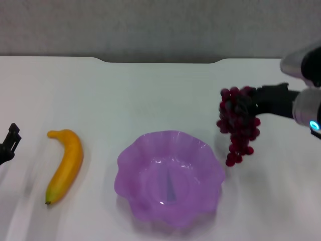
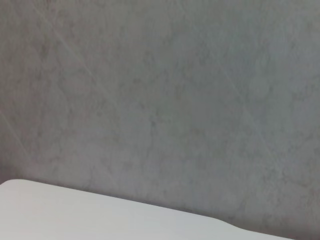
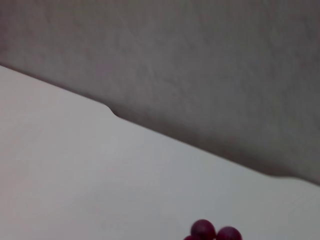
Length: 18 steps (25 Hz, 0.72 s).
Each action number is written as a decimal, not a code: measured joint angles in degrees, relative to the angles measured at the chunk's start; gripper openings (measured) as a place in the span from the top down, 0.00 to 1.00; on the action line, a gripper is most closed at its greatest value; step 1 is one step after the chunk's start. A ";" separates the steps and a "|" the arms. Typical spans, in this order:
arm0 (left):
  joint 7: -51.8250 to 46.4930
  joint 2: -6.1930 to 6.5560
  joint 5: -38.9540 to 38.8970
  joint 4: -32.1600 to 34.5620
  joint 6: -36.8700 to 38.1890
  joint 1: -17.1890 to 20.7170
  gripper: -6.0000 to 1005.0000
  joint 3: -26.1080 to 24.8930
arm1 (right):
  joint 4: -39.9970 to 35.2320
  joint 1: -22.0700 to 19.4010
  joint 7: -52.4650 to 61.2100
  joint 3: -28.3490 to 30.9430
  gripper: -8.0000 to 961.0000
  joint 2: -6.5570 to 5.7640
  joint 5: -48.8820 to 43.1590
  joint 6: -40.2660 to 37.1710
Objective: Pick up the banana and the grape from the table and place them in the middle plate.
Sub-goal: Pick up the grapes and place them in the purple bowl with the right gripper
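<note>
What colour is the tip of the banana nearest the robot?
Greenish-dark; the banana is otherwise yellow-orange. The head view shows it best.

wall [image 1: 150, 25]: plain grey, faintly mottled, seen beyond the far edge of the table | table [image 1: 150, 95]: white, flat, matte; a shallow notch is cut into the far edge | light: soft and even, only faint shadows are cast on the tabletop | floor, windows: not shown in any view
</note>
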 joint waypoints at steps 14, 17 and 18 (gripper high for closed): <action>0.00 0.05 0.02 0.00 -0.45 -0.21 0.33 0.06 | 3.08 10.27 0.91 -5.32 0.67 0.19 1.72 5.04; 0.00 0.06 0.14 -0.01 -0.43 -0.33 0.33 0.06 | 2.21 11.95 1.92 -8.86 0.67 0.26 1.93 4.44; 0.00 0.07 0.19 0.00 -0.42 -0.36 0.33 0.06 | 2.05 12.28 2.25 -9.97 0.68 0.27 1.94 3.99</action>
